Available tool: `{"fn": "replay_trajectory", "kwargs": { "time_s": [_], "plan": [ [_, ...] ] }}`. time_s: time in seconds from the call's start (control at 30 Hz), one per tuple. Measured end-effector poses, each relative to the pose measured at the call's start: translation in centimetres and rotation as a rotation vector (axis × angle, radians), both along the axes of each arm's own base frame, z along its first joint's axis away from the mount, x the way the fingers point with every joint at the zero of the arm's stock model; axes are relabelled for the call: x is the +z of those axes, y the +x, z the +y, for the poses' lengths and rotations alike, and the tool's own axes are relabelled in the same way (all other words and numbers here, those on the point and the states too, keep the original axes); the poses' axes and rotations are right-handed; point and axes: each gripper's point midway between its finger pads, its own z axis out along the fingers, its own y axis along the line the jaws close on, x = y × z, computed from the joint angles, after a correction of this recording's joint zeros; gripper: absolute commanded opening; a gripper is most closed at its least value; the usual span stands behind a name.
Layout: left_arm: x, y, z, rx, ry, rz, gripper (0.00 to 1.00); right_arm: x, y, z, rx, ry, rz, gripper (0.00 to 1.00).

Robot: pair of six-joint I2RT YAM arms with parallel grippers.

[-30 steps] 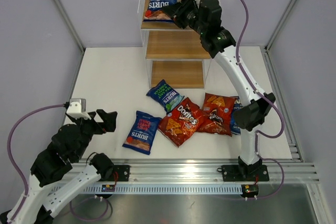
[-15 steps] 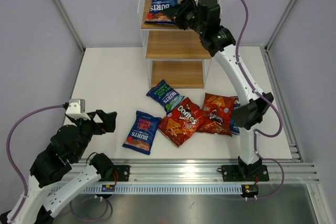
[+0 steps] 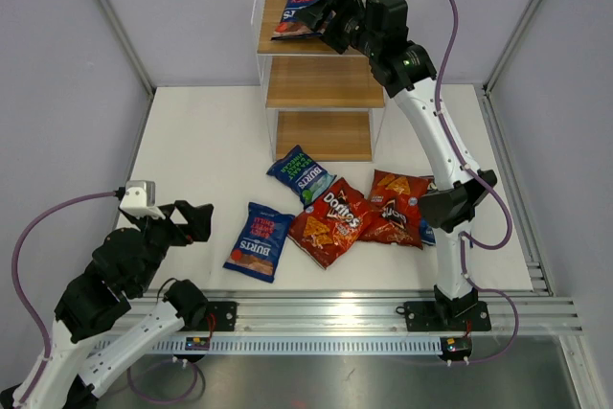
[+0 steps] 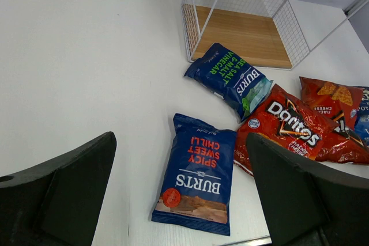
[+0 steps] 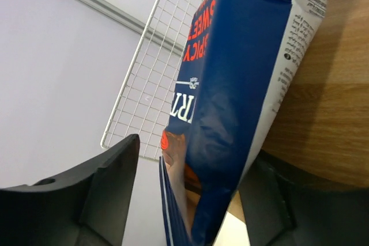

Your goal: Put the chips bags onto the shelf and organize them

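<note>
Your right fingers (image 5: pixel 98 188) stood parted around the Burts bag (image 5: pixel 230 84), which was tilted on the top board of the shelf (image 3: pixel 316 83), with a gap showing on one side. Your left fingers (image 4: pixel 69 194) hung wide open, holding nothing, over the table (image 3: pixel 201 141). The other bags (image 3: pixel 330 222) lay there in front of the shelf.

A white table (image 3: pixel 206 141) spreads ahead of the left gripper (image 3: pixel 194 219); pale lilac walls (image 3: pixel 182 16) rise beyond it, evenly lit.
</note>
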Motion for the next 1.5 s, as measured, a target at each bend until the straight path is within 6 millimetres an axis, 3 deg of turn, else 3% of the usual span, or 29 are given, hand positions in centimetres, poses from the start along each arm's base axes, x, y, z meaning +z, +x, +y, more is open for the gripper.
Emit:
{"fn": "replay_trajectory", "kwargs": {
  "time_s": [0.13, 0.17, 0.3, 0.6, 0.87, 1.03, 1.27, 1.5],
  "plan": [
    [0.0, 0.0, 0.0, 0.0, 0.0, 0.0, 0.99, -0.2, 0.0, -0.4, -0.007, -0.057, -0.032, 0.79],
    [0.0, 0.0, 0.0, 0.0, 0.0, 0.0, 0.99, -0.2, 0.1, -0.6, -0.012, -0.074, -0.041, 0.85],
    [0.0, 0.0, 0.0, 0.0, 0.0, 0.0, 0.99, -0.2, 0.0, -1.3, -0.029, -0.145, -0.078, 0.92],
    [0.0, 0.0, 0.0, 0.0, 0.0, 0.0, 0.99, -1.1, -0.5, -2.7, -0.04, -0.299, -0.117, 0.91],
    [-0.1, 0.1, -0.1, 0.0, 0.005, 0.006, 0.99, -1.9, 0.4, -5.3, -0.146, -0.472, -0.158, 0.99],
    [-0.3, 0.4, -0.4, -0.002, 0.017, 0.019, 0.99, -2.2, 0.4, -6.2, -0.161, -0.55, -0.181, 1.0],
    [-0.3, 0.4, -0.5, -0.005, 0.017, 0.021, 0.99, -2.3, 0.8, -6.2, -0.149, -0.605, -0.232, 0.99],
    [-0.3, 0.4, -0.5, -0.004, 0.016, 0.019, 0.99, -2.2, 0.4, -4.0, -0.039, -0.57, -0.285, 0.95]
  ]
}}
